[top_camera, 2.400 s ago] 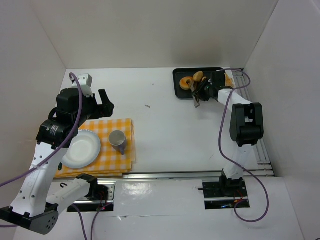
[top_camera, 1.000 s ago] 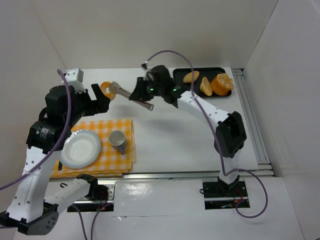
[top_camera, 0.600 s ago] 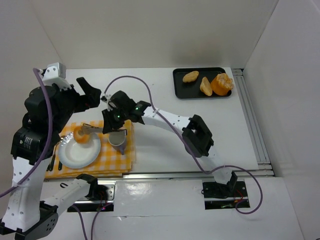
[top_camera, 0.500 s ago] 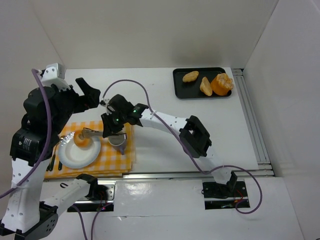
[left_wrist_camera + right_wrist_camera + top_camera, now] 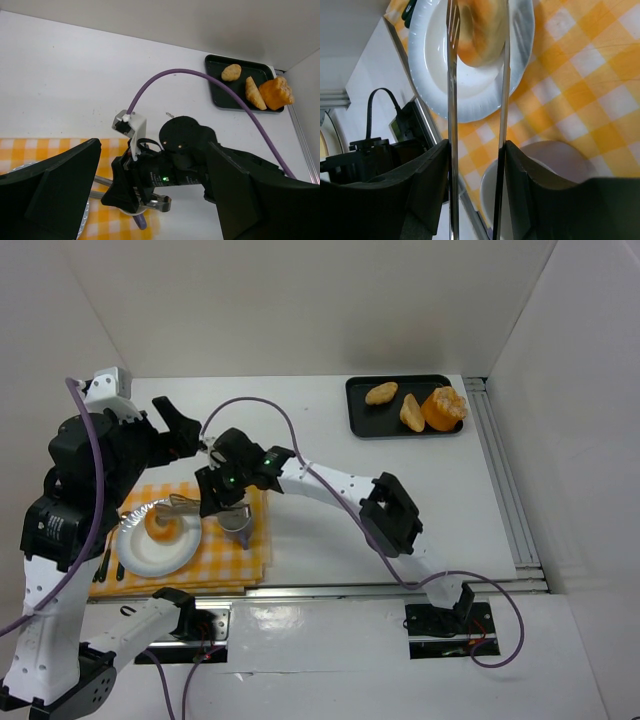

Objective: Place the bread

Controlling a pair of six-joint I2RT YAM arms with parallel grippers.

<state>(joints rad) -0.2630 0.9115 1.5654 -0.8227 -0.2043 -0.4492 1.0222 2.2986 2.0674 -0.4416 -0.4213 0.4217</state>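
White table (image 5: 330, 490), checked cloth (image 5: 225, 560) near left; right gripper (image 5: 218, 488) easing open on tongs (image 5: 452, 125), tips letting go of bread (image 5: 480, 35) low over plate (image 5: 470, 105), long tongs reaching past cup (image 5: 238, 523); left gripper (image 5: 180, 435) spread, empty, parked clear

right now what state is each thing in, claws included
bread, lying on the plate between the tongs' blades
plate, flat on the checked cloth
cup, upright on the cloth beside the plate
tongs, gripped by the right claw
right claw, easing open on the tongs
left claw, open, holding nothing
tray, holds three other pieces
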